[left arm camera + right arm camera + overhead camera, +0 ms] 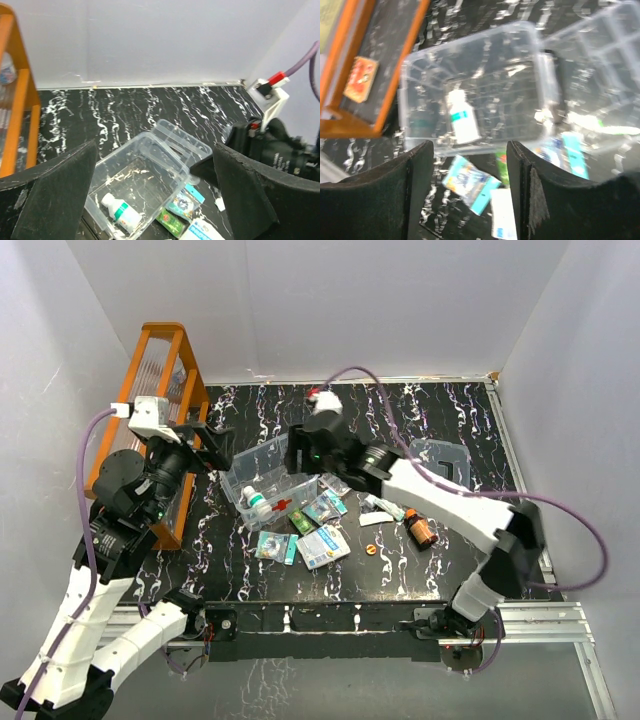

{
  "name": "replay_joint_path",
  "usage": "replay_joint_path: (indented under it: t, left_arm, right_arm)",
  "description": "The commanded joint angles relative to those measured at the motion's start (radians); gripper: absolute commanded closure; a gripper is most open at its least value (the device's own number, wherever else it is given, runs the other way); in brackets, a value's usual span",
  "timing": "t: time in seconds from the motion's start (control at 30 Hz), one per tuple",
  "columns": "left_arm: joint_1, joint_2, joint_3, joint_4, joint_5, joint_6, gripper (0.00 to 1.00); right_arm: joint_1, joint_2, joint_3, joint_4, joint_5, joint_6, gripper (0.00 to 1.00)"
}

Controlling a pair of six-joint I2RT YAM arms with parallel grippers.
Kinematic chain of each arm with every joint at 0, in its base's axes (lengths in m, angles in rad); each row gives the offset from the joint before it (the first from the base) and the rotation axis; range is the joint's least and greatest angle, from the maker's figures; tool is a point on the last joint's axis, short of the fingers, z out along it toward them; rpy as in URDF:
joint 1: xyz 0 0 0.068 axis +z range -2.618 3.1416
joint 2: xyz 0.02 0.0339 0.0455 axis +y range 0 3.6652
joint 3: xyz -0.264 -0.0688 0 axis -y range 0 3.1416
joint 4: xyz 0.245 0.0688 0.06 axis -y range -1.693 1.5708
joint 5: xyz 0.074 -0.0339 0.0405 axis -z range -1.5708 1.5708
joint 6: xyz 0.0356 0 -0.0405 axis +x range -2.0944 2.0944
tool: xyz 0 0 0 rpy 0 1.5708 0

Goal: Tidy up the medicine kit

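Both left fingers [50, 200] and right fingers [415, 195] stand apart, empty, with the clear box [505, 90] lying just ahead, untouched

The black worktop [440, 420] carries white marble veining. The clear rectangular plastic box [270, 465] holds a white bottle [258, 504] with a green band. The orange slatted rack [160, 370] glows bright; the brown bottle [420, 530] seems orange-capped.

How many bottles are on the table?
2: a white bottle inside the clear box, and a brown bottle on the table right of it. Others may be hidden.
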Motion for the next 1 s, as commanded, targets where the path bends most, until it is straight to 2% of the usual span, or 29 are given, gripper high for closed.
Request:
replay_joint_path:
  t: [0.0, 0.23, 0.4, 0.67, 0.97]
  left_arm:
    - [-0.005, 0.018, 0.015, 0.003, 0.194, 0.031, 0.01]
    - [-0.005, 0.089, -0.018, -0.02, 0.256, -0.025, 0.01]
    - [-0.005, 0.137, -0.054, -0.001, 0.295, -0.082, 0.02]
    - [-0.004, 0.201, -0.061, 0.056, 0.219, -0.074, 0.02]
    - [-0.005, 0.267, -0.057, 0.1, 0.198, -0.059, 0.02]
  right_arm:
    - [-0.047, -0.202, -0.23, 0.003, 0.278, 0.015, 0.39]
    - [-0.21, -0.485, -0.521, -0.261, 0.367, 0.169, 0.3]
    - [-0.299, -0.592, -0.649, -0.325, 0.362, 0.211, 0.26]
    - [-0.435, -0.531, -0.715, -0.376, 0.259, 0.246, 0.26]
    - [-0.54, -0.433, -0.75, -0.284, 0.111, 0.154, 0.3]
